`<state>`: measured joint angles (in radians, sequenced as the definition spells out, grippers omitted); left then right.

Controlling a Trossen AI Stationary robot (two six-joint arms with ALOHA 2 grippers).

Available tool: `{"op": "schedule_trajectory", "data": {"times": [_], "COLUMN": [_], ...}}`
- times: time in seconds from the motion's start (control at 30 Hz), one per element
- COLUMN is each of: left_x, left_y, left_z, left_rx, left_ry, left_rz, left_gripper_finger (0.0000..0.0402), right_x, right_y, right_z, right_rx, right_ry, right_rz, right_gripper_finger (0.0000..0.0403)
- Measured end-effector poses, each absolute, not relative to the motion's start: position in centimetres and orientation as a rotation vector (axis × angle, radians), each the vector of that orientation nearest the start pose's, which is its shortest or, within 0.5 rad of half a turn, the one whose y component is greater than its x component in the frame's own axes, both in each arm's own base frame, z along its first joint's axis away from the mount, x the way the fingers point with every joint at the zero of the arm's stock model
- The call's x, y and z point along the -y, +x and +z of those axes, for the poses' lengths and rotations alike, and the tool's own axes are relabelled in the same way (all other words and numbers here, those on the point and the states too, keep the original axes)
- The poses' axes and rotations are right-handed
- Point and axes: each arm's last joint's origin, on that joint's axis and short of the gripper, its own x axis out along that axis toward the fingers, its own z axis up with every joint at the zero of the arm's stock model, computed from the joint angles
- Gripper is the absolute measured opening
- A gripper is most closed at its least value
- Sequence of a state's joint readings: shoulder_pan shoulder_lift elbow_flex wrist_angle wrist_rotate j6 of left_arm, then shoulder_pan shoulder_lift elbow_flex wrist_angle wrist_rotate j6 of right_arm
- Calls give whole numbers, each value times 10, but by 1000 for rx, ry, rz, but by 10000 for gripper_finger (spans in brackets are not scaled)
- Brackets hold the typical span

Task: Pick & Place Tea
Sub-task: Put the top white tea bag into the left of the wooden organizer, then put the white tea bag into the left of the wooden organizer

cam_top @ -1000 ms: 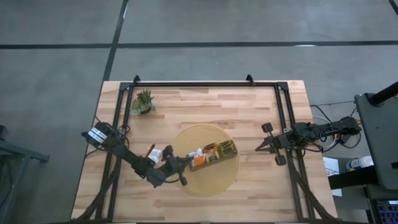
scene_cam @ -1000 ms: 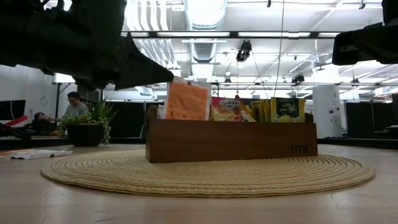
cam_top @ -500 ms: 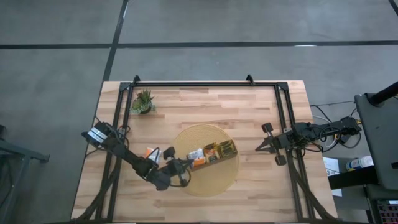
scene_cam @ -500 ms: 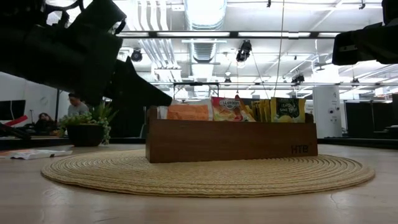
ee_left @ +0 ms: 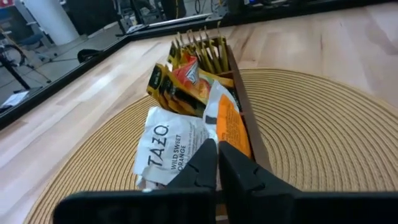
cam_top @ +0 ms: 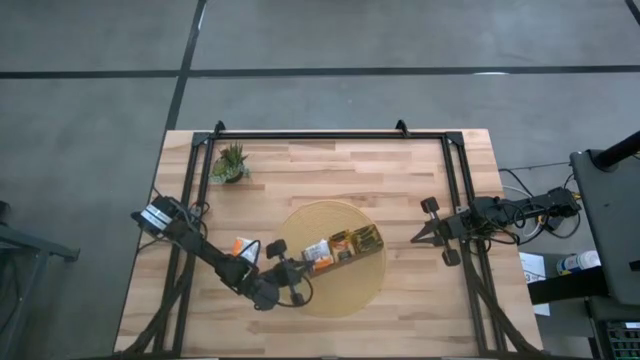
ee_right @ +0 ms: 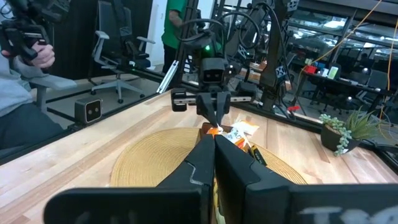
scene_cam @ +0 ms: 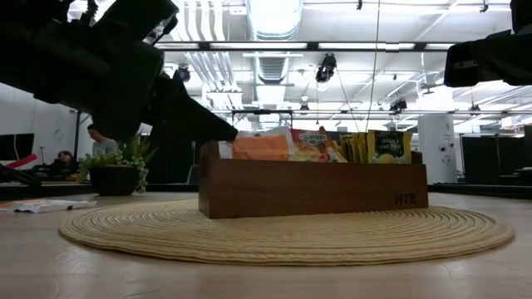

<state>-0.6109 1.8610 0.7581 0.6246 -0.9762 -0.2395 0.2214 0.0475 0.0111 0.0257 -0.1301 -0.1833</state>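
Since prev frame orange sachet is sitting lower in tray; left gripper, looking closed w/ sachet at its tips, is risking dragging it out on retreat.

we see tea sachets packed in long wooden tray: yellow-green ones upright at far end, orange-brown in middle, tilted. white-and-orange sachet marked "tazo wild sweet orange" lies slanted at near end, crumpled, partly over tray edge.
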Motion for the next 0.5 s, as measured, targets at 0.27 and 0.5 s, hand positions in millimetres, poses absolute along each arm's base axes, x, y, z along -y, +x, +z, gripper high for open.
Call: {"op": "schedule_trajectory", "data": {"times": [0.27, 0.5], "left_x": [175, 176], "left_y": [288, 282], "left_z": [128, 148], "left_rx": [-296, -266], "left_ry": [112, 97], "left_rz": [366, 371], "left_gripper_finger": [73, 129], "right_x": [-26, -26], "right_y": [97, 97], "right_z": [166, 166], "right_rx": [21, 22], "right_ry": [-182, -182], "right_rz": [351, 352], "right_gripper_finger": [9, 9]}}
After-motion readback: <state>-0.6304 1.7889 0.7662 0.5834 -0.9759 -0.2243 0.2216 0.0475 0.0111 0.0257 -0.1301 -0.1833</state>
